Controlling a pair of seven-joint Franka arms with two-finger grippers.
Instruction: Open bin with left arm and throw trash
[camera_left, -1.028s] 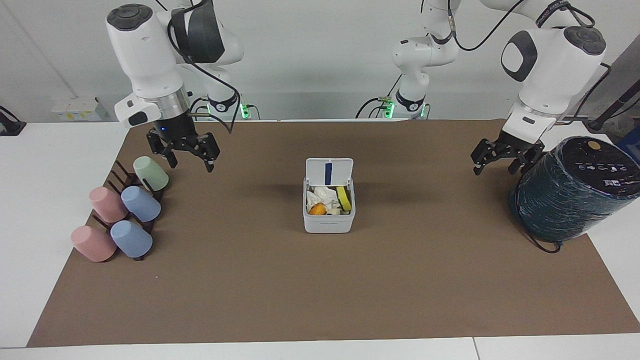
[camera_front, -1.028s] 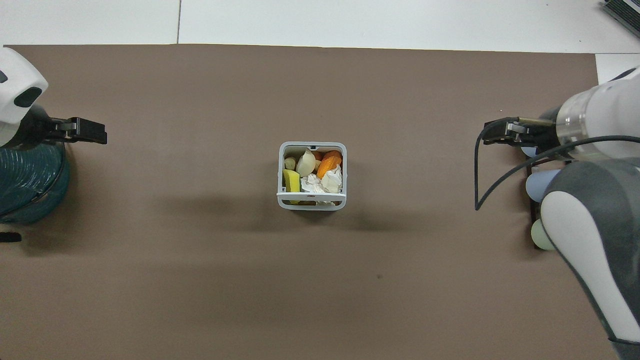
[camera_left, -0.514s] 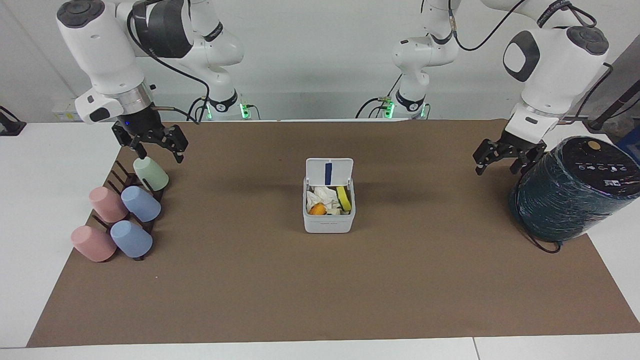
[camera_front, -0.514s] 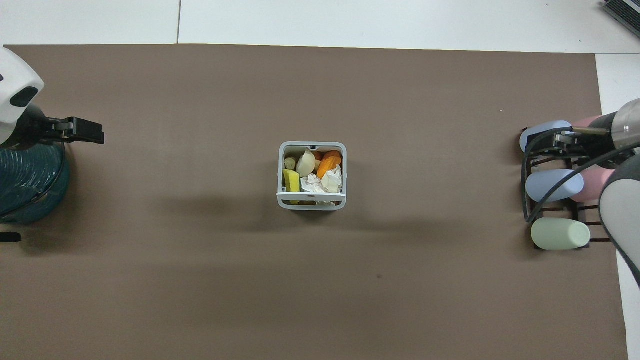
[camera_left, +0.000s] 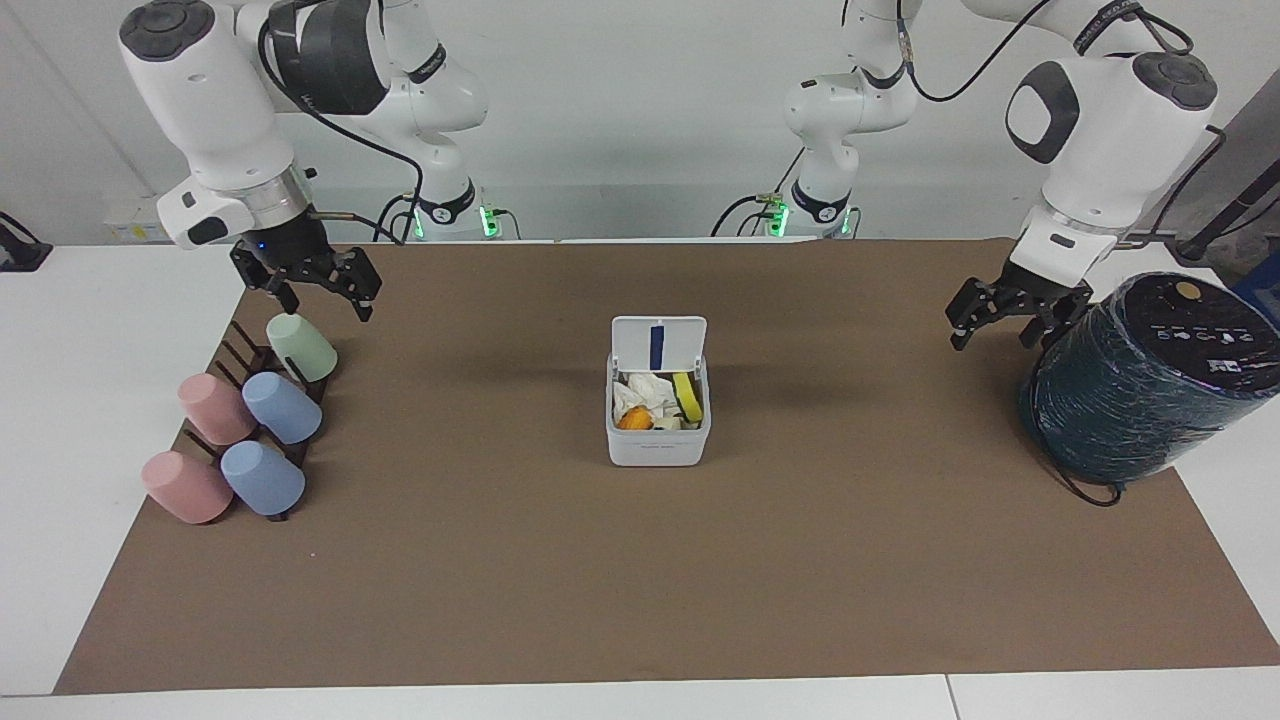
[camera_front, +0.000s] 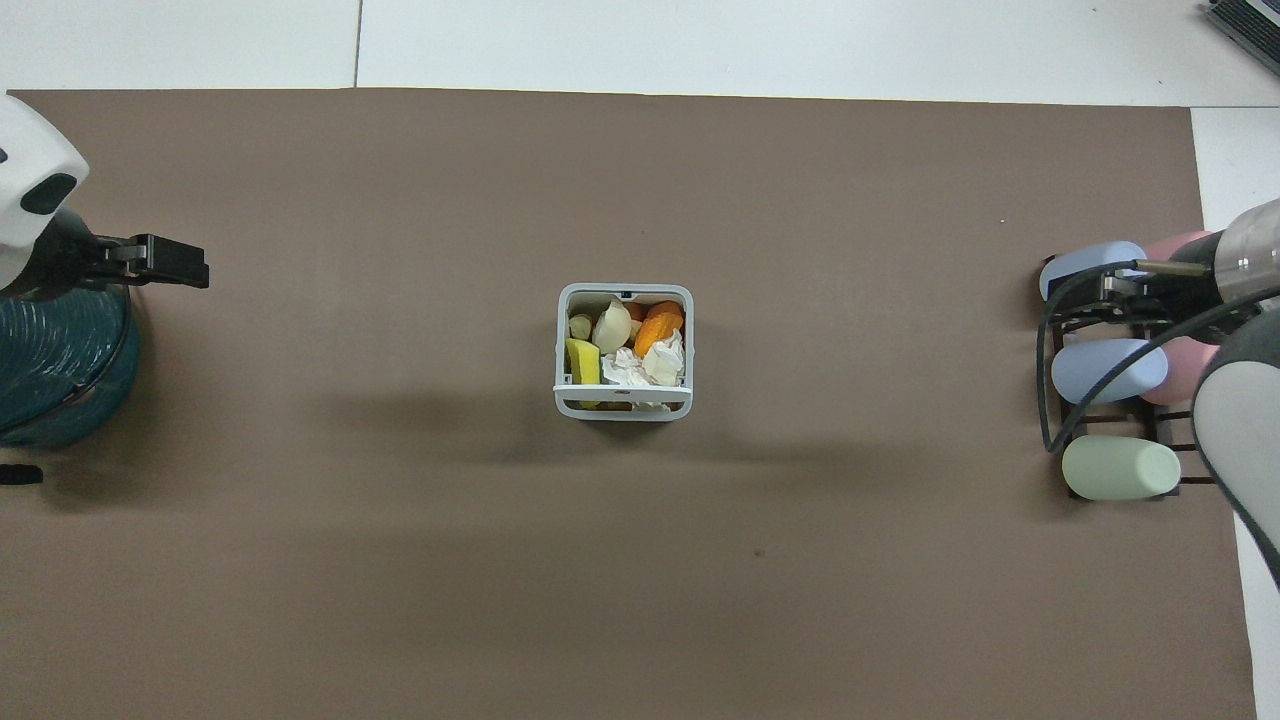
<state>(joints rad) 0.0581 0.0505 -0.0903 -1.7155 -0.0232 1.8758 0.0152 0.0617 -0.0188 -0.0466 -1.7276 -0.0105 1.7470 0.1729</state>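
The bin (camera_left: 657, 420) stands in the middle of the brown mat (camera_left: 640, 580), well apart from both arms. Its lid (camera_left: 658, 345) is swung up on the side nearer the robots, a blue strip showing on its inner face. Inside lie crumpled white paper (camera_front: 640, 365), a yellow piece (camera_front: 582, 361) and an orange piece (camera_front: 659, 326); the pale lumps beside them are perhaps peelings, but they are too small to tell.

The left gripper (camera_left: 1005, 320) hangs empty, fingers spread, just beside the dark wrapped cylinder (camera_left: 1140, 385) at the left arm's end of the table. The right gripper (camera_left: 318, 290) hangs empty, fingers spread, over the mat by the two blue cups, which lie on a rack (camera_left: 245, 350) with one green and two pink cups at the right arm's end
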